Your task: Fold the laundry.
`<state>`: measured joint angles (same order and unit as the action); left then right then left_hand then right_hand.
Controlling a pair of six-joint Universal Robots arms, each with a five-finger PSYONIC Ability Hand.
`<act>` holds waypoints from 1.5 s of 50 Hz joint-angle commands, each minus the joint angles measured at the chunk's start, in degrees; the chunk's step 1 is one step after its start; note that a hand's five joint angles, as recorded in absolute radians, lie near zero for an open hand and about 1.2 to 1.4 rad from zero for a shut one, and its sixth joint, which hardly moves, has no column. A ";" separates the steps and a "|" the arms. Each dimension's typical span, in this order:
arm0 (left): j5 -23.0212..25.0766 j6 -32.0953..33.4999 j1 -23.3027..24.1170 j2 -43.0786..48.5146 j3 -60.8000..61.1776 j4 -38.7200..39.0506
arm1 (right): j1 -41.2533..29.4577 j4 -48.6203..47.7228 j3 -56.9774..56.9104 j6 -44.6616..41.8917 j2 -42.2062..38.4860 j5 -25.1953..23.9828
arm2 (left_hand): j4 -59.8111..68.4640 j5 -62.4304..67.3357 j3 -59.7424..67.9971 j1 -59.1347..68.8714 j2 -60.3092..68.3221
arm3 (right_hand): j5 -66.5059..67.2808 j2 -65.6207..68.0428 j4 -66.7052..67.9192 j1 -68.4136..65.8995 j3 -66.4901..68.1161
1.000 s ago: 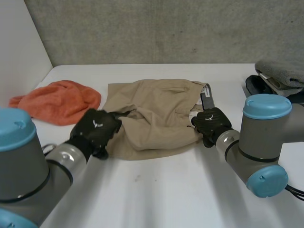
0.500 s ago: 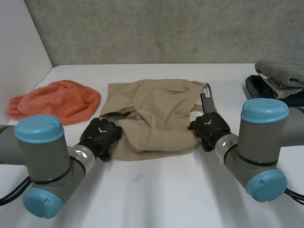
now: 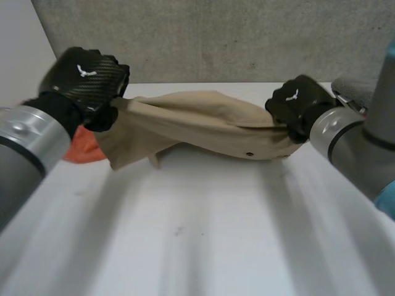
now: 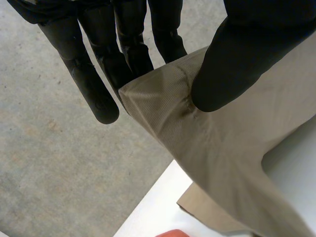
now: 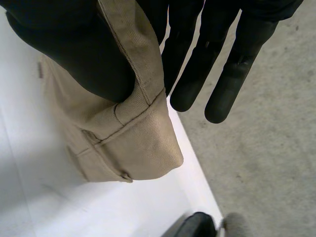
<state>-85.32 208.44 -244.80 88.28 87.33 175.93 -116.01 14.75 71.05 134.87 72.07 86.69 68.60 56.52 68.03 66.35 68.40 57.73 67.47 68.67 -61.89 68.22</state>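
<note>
The left hand [image 3: 86, 83] pinches the left end of the tan shorts [image 3: 197, 123] between thumb and fingers. The right hand [image 3: 296, 106] pinches the right end the same way. The shorts hang between them, above the white table [image 3: 203, 234].

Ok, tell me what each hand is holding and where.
Both hold the tan garment: the left hand pinches a corner at one end, the right hand a hemmed corner at the opposite end.
</note>
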 commanded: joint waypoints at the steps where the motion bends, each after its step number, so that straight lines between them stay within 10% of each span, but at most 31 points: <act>1: 0.77 0.30 -0.15 1.01 -4.36 -12.01 | -0.01 5.63 -1.88 -1.62 1.84 -0.12 | 11.40 13.48 11.97 13.65 11.60 | 12.27 12.53 11.33 -18.11 11.78; 12: -0.37 1.17 -0.50 27.28 -14.98 -4.11 | -0.36 6.79 -4.95 -2.42 -9.92 -0.12 | 11.40 13.48 11.97 13.65 11.60 | 12.27 12.53 11.33 -18.11 11.78; 17: -1.52 1.26 0.11 33.71 -29.65 5.90 | -0.71 -7.69 -14.70 3.64 -15.99 2.16 | 11.40 13.48 11.97 13.65 11.60 | 12.27 12.53 11.33 -18.11 11.78; 24: -2.04 -2.77 0.29 33.10 -37.50 39.60 | -0.36 -41.43 -18.49 11.11 -15.30 4.27 | 11.40 13.48 11.97 13.65 11.60 | 12.27 12.53 11.33 -18.11 11.78; 29: -3.62 -4.71 0.03 31.69 -36.27 46.61 | -0.54 -53.33 -17.88 11.82 -14.68 4.01 | 11.40 13.48 11.97 13.65 11.60 | 12.27 12.53 11.33 -18.11 11.78; 52: -5.56 -1.38 4.06 31.17 -0.95 30.02 | -0.18 -30.49 -5.32 7.08 -27.69 0.93 | 11.40 13.48 11.97 13.65 11.60 | 12.27 12.53 11.33 -18.11 11.78; 68: -4.86 18.13 6.87 3.23 22.17 -12.86 | 1.05 7.88 14.53 -2.13 -6.79 1.02 | 11.40 13.48 11.97 13.65 11.60 | 12.27 12.53 11.33 -18.11 11.78; 75: 2.70 21.57 12.33 -3.28 23.59 -27.66 | 2.19 13.91 25.44 -14.71 2.90 0.41 | 11.40 13.48 11.97 13.65 11.60 | 12.27 12.53 11.33 -18.11 11.78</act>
<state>-88.50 227.58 -236.31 89.98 110.17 159.39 -114.81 23.69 87.68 130.43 67.78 87.52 68.85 56.94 68.36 66.34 68.67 57.86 67.97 68.80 -63.21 68.40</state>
